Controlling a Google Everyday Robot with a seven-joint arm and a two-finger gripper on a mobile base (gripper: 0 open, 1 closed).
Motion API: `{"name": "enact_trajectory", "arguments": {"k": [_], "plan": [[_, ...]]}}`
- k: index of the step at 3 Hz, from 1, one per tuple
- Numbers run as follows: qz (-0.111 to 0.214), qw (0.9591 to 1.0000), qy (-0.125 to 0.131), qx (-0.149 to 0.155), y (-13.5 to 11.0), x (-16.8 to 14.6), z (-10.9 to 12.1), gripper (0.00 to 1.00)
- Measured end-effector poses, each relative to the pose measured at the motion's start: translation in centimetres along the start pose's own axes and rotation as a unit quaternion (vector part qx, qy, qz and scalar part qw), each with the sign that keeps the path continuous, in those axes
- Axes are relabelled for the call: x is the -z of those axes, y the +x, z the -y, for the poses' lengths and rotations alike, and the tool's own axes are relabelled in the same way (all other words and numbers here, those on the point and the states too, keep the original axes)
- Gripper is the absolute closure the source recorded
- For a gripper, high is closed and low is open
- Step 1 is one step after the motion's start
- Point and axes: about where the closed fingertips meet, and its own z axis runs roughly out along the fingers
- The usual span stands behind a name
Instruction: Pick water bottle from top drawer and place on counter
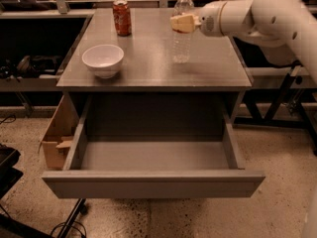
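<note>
Gripper: I see my gripper [182, 23] above the far right part of the counter [148, 58], reaching in from the right on the white arm [257, 11].
Grip: its tan fingers [177, 23] are clamped on the upper body of the water bottle [181, 46], just under the shoulder.
Water bottle: upright, hanging straight down from the gripper; its base looks to be touching the counter, white cap just above the fingers.
Top drawer: the top drawer [153, 183] is pulled fully out, well below and nearer to me than the gripper.
Soda can: the red soda can [122, 18] stands left of the gripper, near the counter's far edge.
Bowl: a white bowl [103, 60] sits left of and nearer than the gripper, well apart from the bottle.
Cardboard box: a cardboard box [54, 138] sits on the floor, far down-left, beside the drawer.
</note>
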Motion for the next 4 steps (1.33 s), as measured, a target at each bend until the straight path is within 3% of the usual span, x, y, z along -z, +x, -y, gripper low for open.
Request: {"name": "enact_trajectory", "arguments": {"k": [2,3,4], "plan": [[0.054,0.9983,0.015,0.017,3.9,-1.3,0.2,1.0],[0.054,0.9983,0.015,0.017,3.9,-1.3,0.2,0.82],[0.054,0.9983,0.015,0.017,3.9,-1.3,0.2,0.58]]}}
